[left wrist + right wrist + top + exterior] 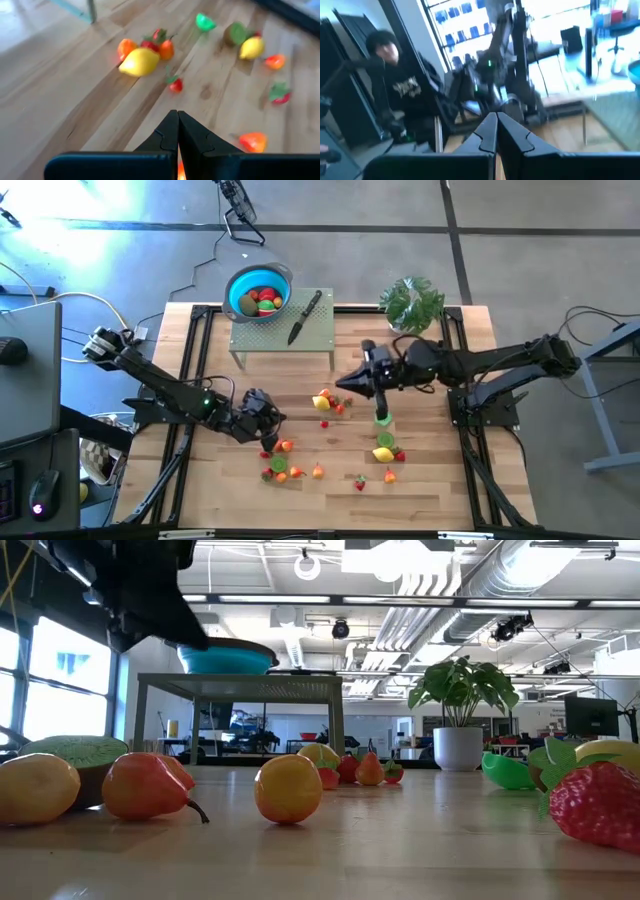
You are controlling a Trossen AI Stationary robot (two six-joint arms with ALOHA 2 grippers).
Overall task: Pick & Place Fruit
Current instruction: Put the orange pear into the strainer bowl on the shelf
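1. Left gripper (268, 418), fingers pressed together and holding nothing, hangs above scattered fruit (283, 446).
2. Right gripper (343, 383), fingers together and empty, is high above the table (430, 480).
3. More fruit fills the blue bowl (240, 283).

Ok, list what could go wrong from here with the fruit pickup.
1. The left gripper is shut and above a tight cluster of fruit; going in could scatter the pieces rather than grasp one.
2. The blue bowl sits on a raised stand beside a knife; a careless drop-off might clip the knife.
3. The right gripper, also shut, hangs high above the table; both arms reaching the middle could collide.
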